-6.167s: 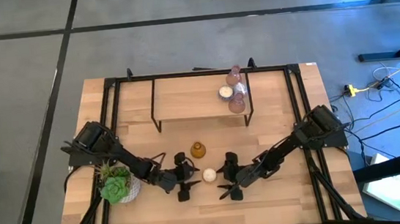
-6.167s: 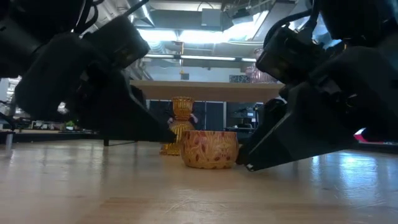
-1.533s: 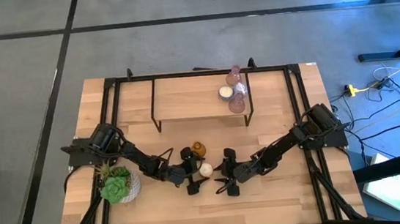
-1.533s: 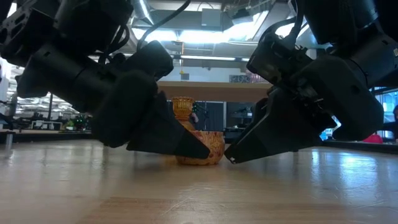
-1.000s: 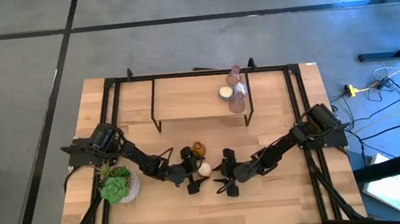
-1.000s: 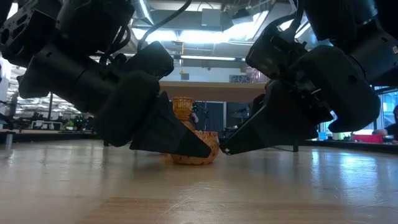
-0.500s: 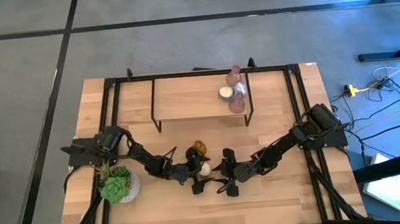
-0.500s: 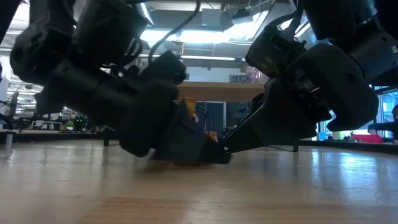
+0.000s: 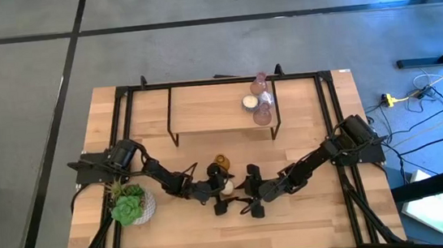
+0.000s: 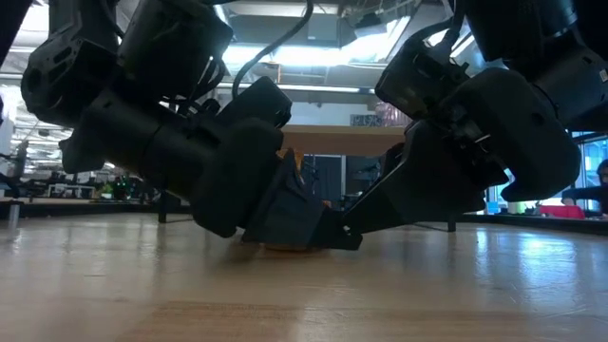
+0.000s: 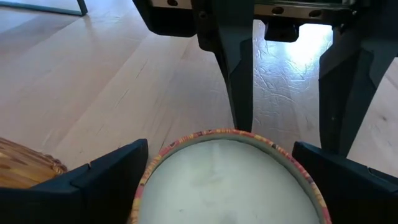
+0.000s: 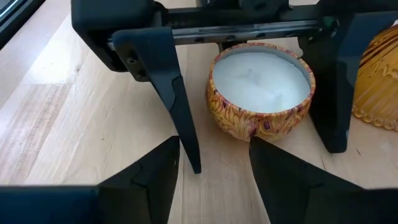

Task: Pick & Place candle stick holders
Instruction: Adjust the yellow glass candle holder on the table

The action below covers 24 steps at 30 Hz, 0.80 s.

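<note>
Left claw (image 12: pixel 249 93) open, straddling cream holder (image 12: pixel 261 90); right claw (image 9: pixel 248 200) near.

A cream-white holder (image 12: pixel 261 90) with a floral gold wall stands upright at the table's middle, the amber-gold holder (image 9: pixel 220 164) just beyond it. Four more holders (image 9: pixel 258 102) cluster on the far shelf.

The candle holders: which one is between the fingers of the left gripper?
The cream-white holder with the patterned wall: it sits between the open left gripper's fingers. The amber-gold holder stands just beside it, outside.
</note>
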Each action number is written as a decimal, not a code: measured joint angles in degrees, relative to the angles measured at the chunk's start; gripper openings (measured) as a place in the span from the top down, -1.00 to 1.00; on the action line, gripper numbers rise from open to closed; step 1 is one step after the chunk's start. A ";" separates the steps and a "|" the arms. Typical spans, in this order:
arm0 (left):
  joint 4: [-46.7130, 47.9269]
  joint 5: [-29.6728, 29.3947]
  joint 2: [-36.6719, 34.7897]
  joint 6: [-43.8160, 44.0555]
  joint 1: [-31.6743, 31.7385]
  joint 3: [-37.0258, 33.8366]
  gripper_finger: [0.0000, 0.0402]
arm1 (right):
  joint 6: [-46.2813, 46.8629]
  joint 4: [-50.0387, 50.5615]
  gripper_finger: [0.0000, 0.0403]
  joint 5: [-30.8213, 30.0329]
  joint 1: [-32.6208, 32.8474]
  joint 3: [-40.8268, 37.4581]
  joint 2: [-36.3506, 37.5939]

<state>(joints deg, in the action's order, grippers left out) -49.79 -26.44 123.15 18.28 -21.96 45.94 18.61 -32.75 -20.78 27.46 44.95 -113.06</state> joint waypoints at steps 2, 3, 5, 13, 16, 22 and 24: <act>0.14 0.02 0.02 0.11 -0.02 -0.01 -0.98 | 0.00 0.02 0.02 0.00 0.00 0.00 0.00; 0.43 0.02 0.04 0.31 -0.02 -0.01 -0.98 | 0.00 0.02 0.02 0.00 0.00 0.00 0.00; 1.18 0.05 0.04 1.07 -0.02 -0.01 -0.97 | 0.00 0.18 0.02 0.00 0.00 0.00 0.00; 2.11 0.44 0.00 5.02 0.02 -0.40 -0.85 | -0.02 0.44 0.02 0.02 0.00 0.00 0.00; 2.06 0.66 -0.04 6.16 0.02 -0.74 -0.80 | -0.02 0.51 0.02 0.02 0.02 0.00 0.00; 1.74 1.05 -0.07 6.68 0.00 -1.10 -0.78 | -0.04 0.90 0.02 0.00 0.04 -0.02 0.00; 1.78 1.07 -0.07 6.70 -0.02 -1.12 -0.78 | -0.09 0.87 0.02 0.02 0.04 -0.02 0.00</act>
<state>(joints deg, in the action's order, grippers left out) -48.01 -25.36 123.09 24.97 -21.98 44.82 18.52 -31.88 -20.75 27.51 44.93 -113.06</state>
